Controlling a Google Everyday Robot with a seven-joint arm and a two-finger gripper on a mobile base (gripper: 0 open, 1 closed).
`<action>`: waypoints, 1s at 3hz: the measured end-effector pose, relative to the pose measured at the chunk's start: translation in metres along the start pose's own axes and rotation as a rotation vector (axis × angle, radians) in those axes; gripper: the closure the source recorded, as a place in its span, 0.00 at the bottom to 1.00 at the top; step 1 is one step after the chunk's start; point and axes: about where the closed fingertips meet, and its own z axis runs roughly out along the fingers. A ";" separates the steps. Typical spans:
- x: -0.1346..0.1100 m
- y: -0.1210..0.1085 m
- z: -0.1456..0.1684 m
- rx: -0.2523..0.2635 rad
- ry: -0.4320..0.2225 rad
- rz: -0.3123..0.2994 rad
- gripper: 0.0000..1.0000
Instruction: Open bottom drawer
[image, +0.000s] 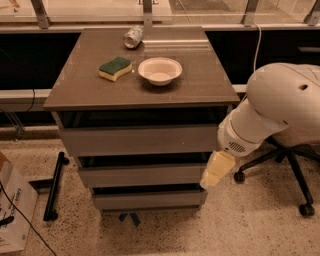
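Note:
The bottom drawer (148, 200) is the lowest and narrowest of three grey drawer fronts in the cabinet, flat and handleless, and it sits closed. Above it are the middle drawer (142, 175) and the top drawer (140, 140). My gripper (214, 172) hangs from the big white arm (280, 107) at the cabinet's right side, level with the middle drawer and just above the bottom drawer's right end. Only its pale yellowish body shows.
On the cabinet top (200, 75) lie a green-and-yellow sponge (115, 68), a white bowl (160, 70) and a tipped can (133, 37). An office chair base (285, 170) stands to the right. A cardboard box (12, 215) and a black bar (55, 187) are on the floor at left.

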 end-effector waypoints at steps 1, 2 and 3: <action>-0.009 -0.004 0.032 -0.027 -0.105 0.038 0.00; -0.017 -0.008 0.070 -0.061 -0.189 0.078 0.00; -0.019 -0.010 0.084 -0.072 -0.210 0.092 0.00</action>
